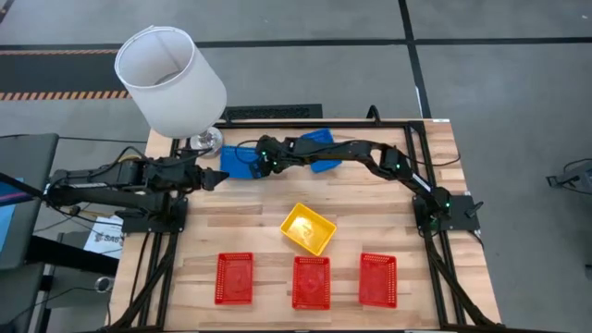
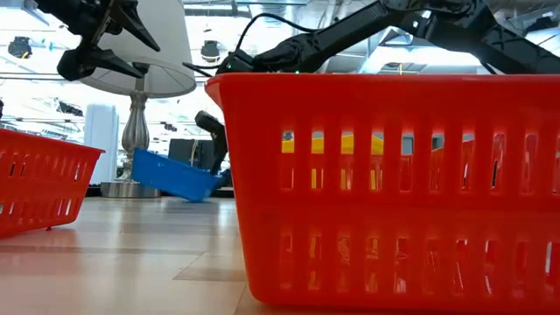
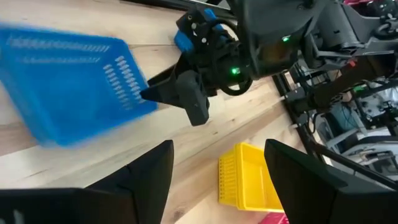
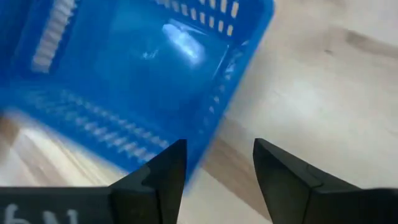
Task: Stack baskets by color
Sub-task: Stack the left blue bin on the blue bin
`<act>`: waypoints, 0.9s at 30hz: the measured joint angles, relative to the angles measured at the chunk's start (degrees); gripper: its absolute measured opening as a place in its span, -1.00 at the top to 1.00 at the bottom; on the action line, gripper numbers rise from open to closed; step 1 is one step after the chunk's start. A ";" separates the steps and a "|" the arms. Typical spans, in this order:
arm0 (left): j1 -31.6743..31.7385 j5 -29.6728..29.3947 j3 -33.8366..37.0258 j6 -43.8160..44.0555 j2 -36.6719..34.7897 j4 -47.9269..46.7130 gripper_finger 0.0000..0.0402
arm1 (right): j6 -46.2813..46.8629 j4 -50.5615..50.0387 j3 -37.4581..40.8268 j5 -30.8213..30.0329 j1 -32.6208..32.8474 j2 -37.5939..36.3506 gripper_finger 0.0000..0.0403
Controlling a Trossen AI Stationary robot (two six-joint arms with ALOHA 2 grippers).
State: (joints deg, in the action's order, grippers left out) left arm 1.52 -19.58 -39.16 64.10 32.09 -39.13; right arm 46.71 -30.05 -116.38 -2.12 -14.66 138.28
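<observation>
A blue basket lies at the table's far side beside the lamp's foot; the low view shows this blue basket tilted. My left gripper stands open just left of it, nothing between its fingers. My right gripper is open at the basket's right-hand edge. A second blue basket lies partly under the right arm. The yellow basket sits mid-table, and three red baskets stand in a row near the front edge. My right gripper comes slanting down from the table's right at the blue basket's right-hand edge. Its two fingers stand by that edge. Whether either finger touches the basket, I cannot tell.
A white-shaded lamp stands at the far left corner, close behind my left gripper. The table's black frame rails run along the right side. Bare wood lies between the yellow basket and the blue ones.
</observation>
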 joint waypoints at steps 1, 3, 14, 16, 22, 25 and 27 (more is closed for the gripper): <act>0.00 0.03 0.00 -0.32 0.01 -0.01 -0.20 | 0.01 0.91 0.00 0.05 0.07 0.00 -0.01; 0.00 0.08 0.00 -0.73 -0.01 -0.01 -0.20 | -0.01 1.96 -0.02 -0.52 0.09 -0.07 -0.01; 0.00 0.84 0.00 -1.31 -0.01 -0.03 -0.20 | 0.14 1.61 -0.02 0.36 -0.44 -0.09 0.24; 0.00 0.82 0.00 -1.48 -0.01 -0.03 -0.20 | 0.00 1.22 -0.02 0.71 -0.36 -0.09 0.37; 0.00 0.80 0.00 -2.38 -0.01 -0.03 -0.20 | -2.14 -0.23 -0.02 2.13 -0.41 -0.09 0.90; 0.00 0.82 0.00 -2.58 0.01 -0.03 -0.20 | -3.27 -0.89 0.02 2.39 -0.65 -0.78 0.93; 0.00 0.82 0.00 -2.58 -0.01 -0.03 -0.20 | -4.32 -1.65 0.11 3.29 -1.21 -2.77 0.95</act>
State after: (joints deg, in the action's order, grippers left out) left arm 1.52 -18.76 -39.16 61.52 32.08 -39.16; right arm 42.38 -31.70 -116.27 1.17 -15.87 135.51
